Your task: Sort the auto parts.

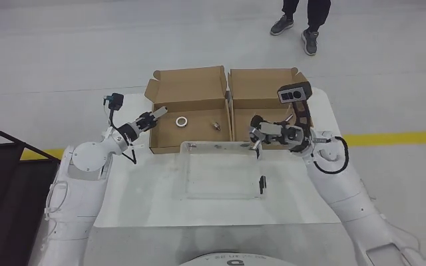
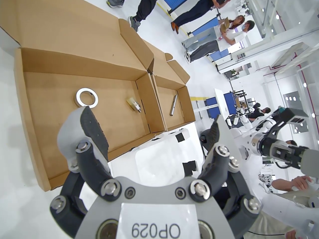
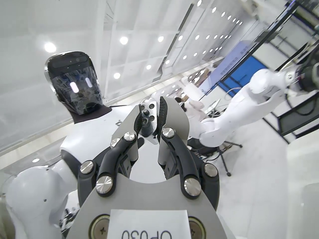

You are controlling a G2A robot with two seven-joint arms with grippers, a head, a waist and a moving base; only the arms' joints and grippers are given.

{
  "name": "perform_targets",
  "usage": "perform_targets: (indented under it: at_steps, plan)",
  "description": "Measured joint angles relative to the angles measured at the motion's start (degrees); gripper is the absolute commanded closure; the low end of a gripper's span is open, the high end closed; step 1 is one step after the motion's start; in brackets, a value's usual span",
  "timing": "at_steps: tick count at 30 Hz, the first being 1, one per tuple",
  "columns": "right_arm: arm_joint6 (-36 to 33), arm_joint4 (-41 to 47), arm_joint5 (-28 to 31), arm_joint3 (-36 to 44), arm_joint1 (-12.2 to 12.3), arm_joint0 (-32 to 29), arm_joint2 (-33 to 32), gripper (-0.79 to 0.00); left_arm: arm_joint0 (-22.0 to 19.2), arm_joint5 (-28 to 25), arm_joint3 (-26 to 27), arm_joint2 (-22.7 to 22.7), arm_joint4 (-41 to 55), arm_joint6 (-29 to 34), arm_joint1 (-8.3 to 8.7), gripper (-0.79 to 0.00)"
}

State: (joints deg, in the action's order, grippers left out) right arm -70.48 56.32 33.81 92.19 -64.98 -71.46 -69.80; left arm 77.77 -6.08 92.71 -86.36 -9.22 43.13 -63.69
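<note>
Jaws of the right gripper clamp a small perforated metal plate near the right brown cardboard box. Those of the left gripper stand apart beside the left brown cardboard box. A silver ring, small stud and steel pin lie boxed. The clear plastic tray is empty.

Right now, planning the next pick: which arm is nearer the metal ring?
Left. The left arm is at the left box, just beside the ring; the right arm is by the right box.
</note>
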Motion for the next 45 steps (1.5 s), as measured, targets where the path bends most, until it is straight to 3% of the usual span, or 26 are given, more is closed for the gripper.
perform_targets:
  at_steps: [4, 7, 17, 23, 30, 35, 45]
  plan:
    - [11.92, -8.82, 11.91, 0.26, -0.63, -2.50, -1.87, 0.000, 0.00, 0.00, 0.00, 0.00, 0.00, 0.00, 0.00, -0.785]
    - [16.51, -11.83, 16.45, -0.14, -1.02, -3.10, -1.82, 0.000, 0.00, 0.00, 0.00, 0.00, 0.00, 0.00, 0.00, -0.785]
    - [19.39, -15.70, 16.08, -0.26, -1.43, -3.15, -1.08, 0.000, 0.00, 0.00, 0.00, 0.00, 0.00, 0.00, 0.00, -0.785]
    - [25.11, -26.35, 14.40, -3.59, -1.14, -3.76, -4.77, 0.000, 0.00, 0.00, 0.00, 0.00, 0.00, 0.00, 0.00, -0.785]
    - [31.47, -30.58, 11.53, -8.56, -0.02, -7.15, -13.16, 0.000, 0.00, 0.00, 0.00, 0.00, 0.00, 0.00, 0.00, -0.785]
    - [36.84, -37.88, 3.43, -14.51, 0.76, -7.42, -18.60, 0.000, 0.00, 0.00, 0.00, 0.00, 0.00, 0.00, 0.00, -0.785]
    - [32.61, -47.92, -12.43, -26.74, 1.38, -1.62, -16.08, 0.000, 0.00, 0.00, 0.00, 0.00, 0.00, 0.00, 0.00, -0.785]
